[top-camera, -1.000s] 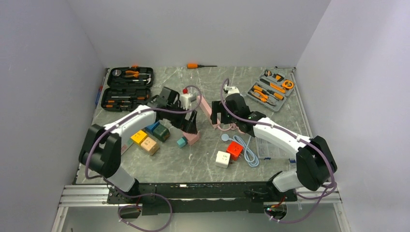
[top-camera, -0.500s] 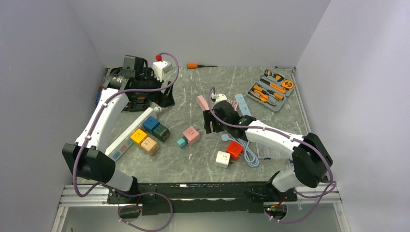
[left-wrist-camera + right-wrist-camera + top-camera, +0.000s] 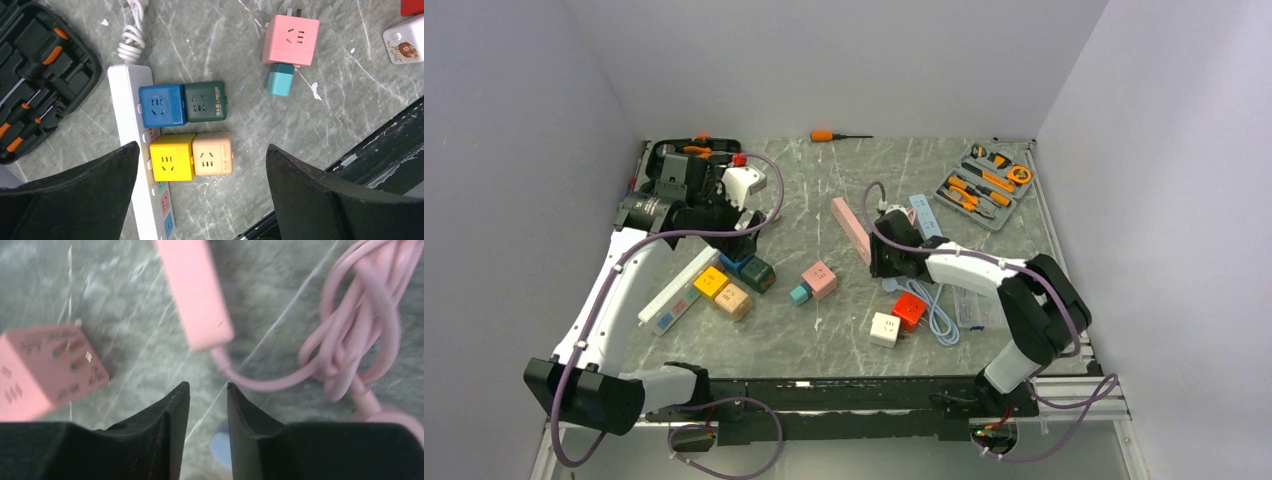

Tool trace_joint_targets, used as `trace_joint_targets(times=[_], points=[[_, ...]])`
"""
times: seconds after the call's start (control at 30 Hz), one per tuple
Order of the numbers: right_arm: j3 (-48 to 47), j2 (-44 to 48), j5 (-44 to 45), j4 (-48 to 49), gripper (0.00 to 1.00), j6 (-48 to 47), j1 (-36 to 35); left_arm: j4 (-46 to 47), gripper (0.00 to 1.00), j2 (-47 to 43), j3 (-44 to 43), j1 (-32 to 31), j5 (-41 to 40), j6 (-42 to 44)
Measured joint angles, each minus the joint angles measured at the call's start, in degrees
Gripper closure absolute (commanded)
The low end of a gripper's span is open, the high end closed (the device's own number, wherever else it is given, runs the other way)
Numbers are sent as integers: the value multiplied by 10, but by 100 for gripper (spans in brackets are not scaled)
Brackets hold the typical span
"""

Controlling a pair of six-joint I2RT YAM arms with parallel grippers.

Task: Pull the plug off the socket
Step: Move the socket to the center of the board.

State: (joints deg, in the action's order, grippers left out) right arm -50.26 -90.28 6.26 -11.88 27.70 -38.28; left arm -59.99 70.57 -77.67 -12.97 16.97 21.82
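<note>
Your left gripper hangs high over the left side of the table with its jaws spread wide and nothing between them. In its wrist view the gap frames the white power strip, which runs down the left half of the frame. The blue cube and the yellow cube sit over that strip's right edge. The dark green cube touches the blue one and the beige cube touches the yellow one. Look to the upper right of the same view for the pink cube plug. It lies on the tabletop with its prongs pointing to the top edge, free of any socket, and a small teal plug rests against its lower side. Your right gripper sits low near the middle of the table, its jaws drawn to a narrow slit and holding nothing. In its blurred wrist view the end of the pink power strip lies just above the fingertips. Its coiled pink cable is at the right, and the pink cube is at the left edge, apart from the strip.
</note>
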Motion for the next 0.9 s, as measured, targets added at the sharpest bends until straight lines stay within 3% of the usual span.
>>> trace_joint_targets(times=[0.3,0.47,0.77,0.9], points=[[-83,-107,-35,30,84,10,80,3,3,-7,21,0,-14,-1],[-91,-125,-34,26,86,21,119,6,3,-7,33,0,-19,-1],[-25,-63,36,-26,86,46,149,6,4,-7,34,0,-16,-1],[-3,-5,59,-63,80,54,152,6,4,-7,34,0,-12,-1]])
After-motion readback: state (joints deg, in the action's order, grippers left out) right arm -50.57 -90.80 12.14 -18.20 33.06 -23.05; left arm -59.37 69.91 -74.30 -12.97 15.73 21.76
